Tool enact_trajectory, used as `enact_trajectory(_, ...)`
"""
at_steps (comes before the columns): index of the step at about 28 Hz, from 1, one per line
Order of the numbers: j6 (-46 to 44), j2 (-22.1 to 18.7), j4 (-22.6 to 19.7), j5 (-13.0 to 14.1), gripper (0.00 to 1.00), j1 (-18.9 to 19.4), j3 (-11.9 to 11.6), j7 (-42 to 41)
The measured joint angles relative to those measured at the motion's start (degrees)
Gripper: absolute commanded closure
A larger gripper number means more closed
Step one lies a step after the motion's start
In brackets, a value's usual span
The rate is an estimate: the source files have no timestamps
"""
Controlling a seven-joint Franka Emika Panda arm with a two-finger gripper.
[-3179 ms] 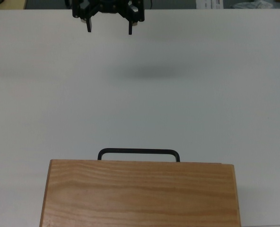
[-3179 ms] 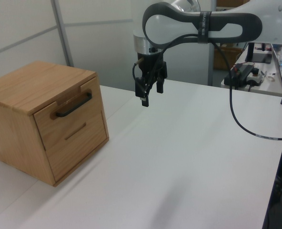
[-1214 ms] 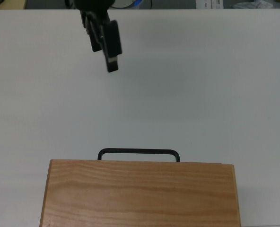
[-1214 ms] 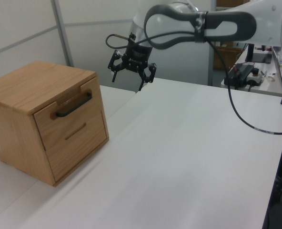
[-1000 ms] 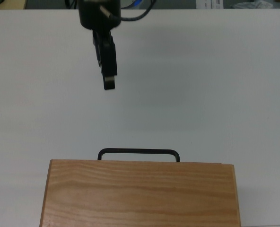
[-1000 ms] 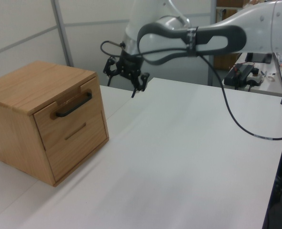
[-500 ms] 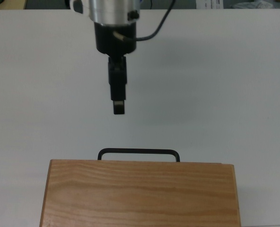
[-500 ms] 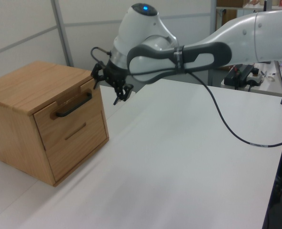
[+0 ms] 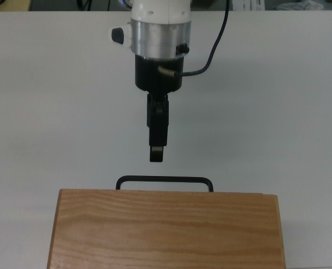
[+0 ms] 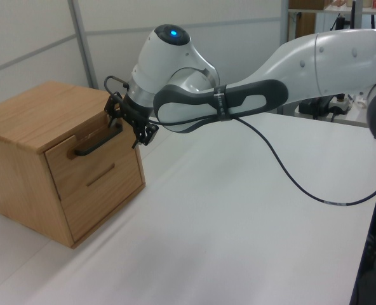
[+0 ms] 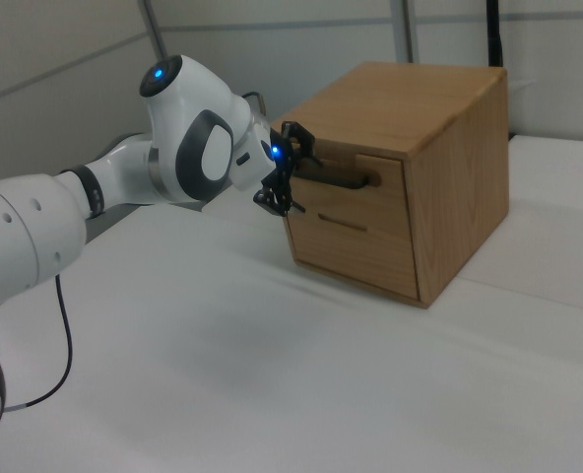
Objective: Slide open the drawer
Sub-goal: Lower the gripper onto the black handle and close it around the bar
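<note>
While the drawer (image 10: pixel 93 162) sits shut in the upper front of the wooden cabinet (image 9: pixel 166 227), its black bar handle (image 9: pixel 164 181) runs crosswise, just ahead of the gripper (image 9: pixel 156 152), whose fingers are just short of it, spread, not yet closed

A plain white surface (image 10: pixel 239 216) carries one thing: a wooden cabinet (image 10: pixel 42 159). In the left view the cabinet stands at the surface's left edge, and in the top view at its near edge.
</note>
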Motion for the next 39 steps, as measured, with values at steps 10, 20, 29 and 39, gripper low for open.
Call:
enact_trajectory(10, 0.2, 3.9, 4.3, -0.9, 0.25, -0.1, -0.3, 0.9)
enact_trajectory(20, 3.0, 7.0, 7.2, -4.0, 0.45, -0.1, -0.3, 1.0)
enact_trajectory(29, 3.2, 8.3, 7.7, -4.8, 0.84, -0.2, -0.9, 1.0)
enact_trajectory(39, 3.8, 8.3, 7.9, -7.1, 1.00, 0.0, -0.9, 2.9)
